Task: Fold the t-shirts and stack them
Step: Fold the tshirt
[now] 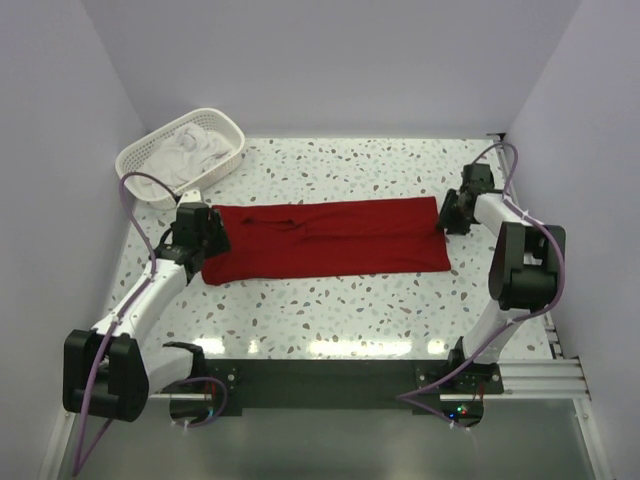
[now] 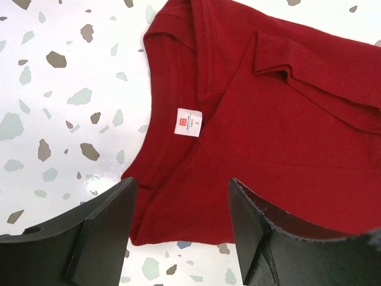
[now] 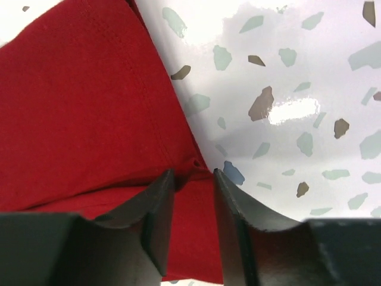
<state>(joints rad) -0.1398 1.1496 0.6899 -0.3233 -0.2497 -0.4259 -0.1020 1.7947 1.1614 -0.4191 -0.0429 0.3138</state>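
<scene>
The deep red t-shirt (image 1: 330, 240) lies flat as a long band across the table, folded lengthwise. Its collar end with the small white neck label (image 2: 189, 122) is at the left. My left gripper (image 1: 205, 240) is open, with its jaws wide apart over the near edge of the collar end (image 2: 183, 185). My right gripper (image 1: 445, 213) is at the shirt's right end. Its jaws are close together on a puckered corner of the red cloth (image 3: 193, 173). White t-shirts (image 1: 195, 145) lie bunched in the basket.
The white lattice basket (image 1: 135, 165) stands at the back left corner, just behind my left arm. The speckled tabletop (image 1: 330, 310) is bordered by pale lavender walls on three sides.
</scene>
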